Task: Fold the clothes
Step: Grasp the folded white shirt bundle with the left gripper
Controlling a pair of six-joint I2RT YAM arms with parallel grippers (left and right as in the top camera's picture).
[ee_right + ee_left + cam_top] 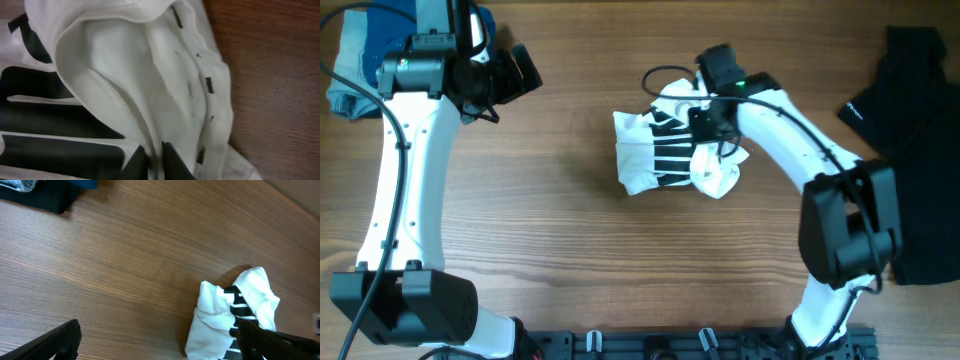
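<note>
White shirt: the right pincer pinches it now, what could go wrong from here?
The right pincer grips only a thin fold of the white shirt; it may slip out when lifted.
The shirt lies crumpled, so the whole bundle may rise without spreading.
The left pincer hangs open far away, so nothing pins the cloth.

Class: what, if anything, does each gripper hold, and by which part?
Right gripper pinches a white fold of the striped shirt; left gripper holds nothing.
</note>
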